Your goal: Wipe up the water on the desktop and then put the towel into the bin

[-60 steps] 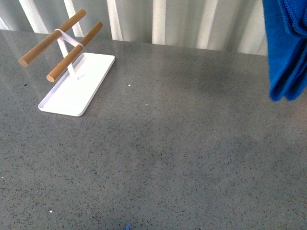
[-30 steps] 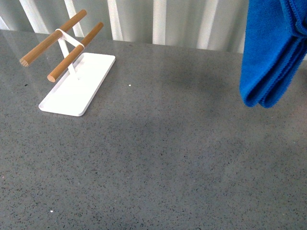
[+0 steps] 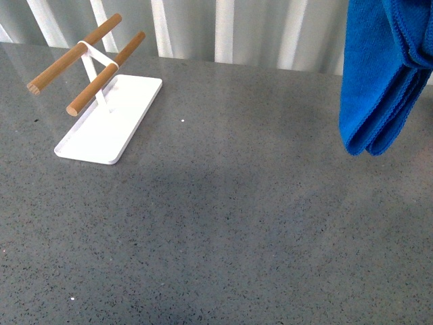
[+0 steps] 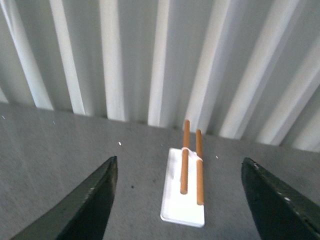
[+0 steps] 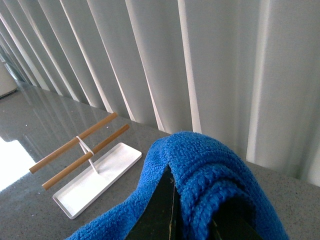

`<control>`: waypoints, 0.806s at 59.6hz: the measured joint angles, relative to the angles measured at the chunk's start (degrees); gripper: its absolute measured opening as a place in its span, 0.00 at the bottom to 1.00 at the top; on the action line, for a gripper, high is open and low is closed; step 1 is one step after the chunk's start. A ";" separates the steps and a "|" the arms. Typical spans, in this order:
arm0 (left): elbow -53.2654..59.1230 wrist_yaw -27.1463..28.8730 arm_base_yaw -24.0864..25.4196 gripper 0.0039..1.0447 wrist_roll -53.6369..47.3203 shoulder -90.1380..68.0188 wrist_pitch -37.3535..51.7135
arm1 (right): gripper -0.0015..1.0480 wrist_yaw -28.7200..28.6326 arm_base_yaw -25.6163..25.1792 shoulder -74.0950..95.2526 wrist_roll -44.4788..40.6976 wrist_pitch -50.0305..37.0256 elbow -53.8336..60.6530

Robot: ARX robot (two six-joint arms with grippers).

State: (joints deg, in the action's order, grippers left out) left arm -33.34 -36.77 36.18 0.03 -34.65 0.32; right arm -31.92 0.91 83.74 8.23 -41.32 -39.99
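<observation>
The bright blue towel (image 3: 379, 74) hangs folded at the upper right of the front view, its lower end well above the speckled grey desktop (image 3: 237, 223). In the right wrist view my right gripper (image 5: 172, 200) is shut on the towel (image 5: 215, 180), which bunches over the dark fingers (image 5: 160, 210). The right gripper itself does not show in the front view. My left gripper (image 4: 179, 161) is open with nothing between its fingers (image 4: 95, 200), held above the desktop (image 4: 65, 150). No water shows on the desktop. The bin is out of view.
A white tray (image 3: 128, 135) carrying a rack of two wooden rods (image 3: 101, 74) stands at the desktop's far left, also seen as the tray (image 4: 172, 212) and the tray (image 5: 115, 162). A pale pleated curtain (image 3: 223, 27) runs along the far edge.
The towel swung left from the right edge of the front view, then held nearly still over the last half second.
</observation>
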 joint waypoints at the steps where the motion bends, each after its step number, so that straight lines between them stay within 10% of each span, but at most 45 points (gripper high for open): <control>1: 1.31 0.20 0.11 0.63 0.02 1.20 0.70 | 0.04 0.00 -0.02 0.00 -0.02 0.09 0.00; 20: 16.87 16.09 -14.38 0.04 0.07 14.45 2.67 | 0.04 3.74 -0.11 -0.20 -2.49 7.04 -0.02; 48: 26.36 32.35 -30.56 0.03 0.13 28.52 -1.42 | 0.04 12.00 1.18 0.22 -5.01 18.45 -3.67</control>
State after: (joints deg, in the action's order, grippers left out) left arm -6.98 -4.43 5.63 0.16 -6.13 -1.10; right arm -19.92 2.09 83.96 3.22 -22.87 -43.66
